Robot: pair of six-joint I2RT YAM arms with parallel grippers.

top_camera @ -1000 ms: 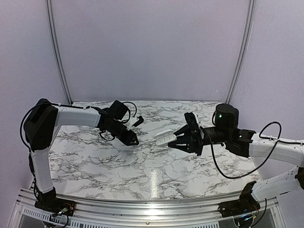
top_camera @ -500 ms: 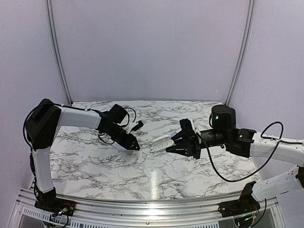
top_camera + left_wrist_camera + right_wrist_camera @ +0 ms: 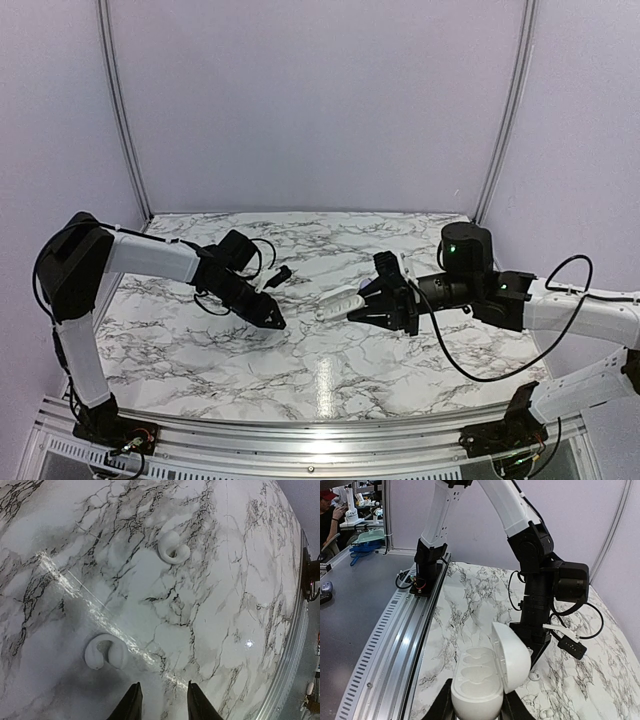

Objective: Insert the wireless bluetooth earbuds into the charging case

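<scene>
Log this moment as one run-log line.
left fingers: open, empty | right fingers: gripping open, empty charging case | earbuds: two loose on table

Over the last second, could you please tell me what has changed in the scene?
The left gripper came down toward the table, close to an earbud lying there. The right gripper carried the charging case leftward, toward the middle. Unchanged: the case is still open in the right grip, and the left jaws are still apart and empty.

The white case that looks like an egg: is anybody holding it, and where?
Yes. The right gripper clamps the open charging case by the sides of its bottom half. The left gripper holds nothing.
</scene>
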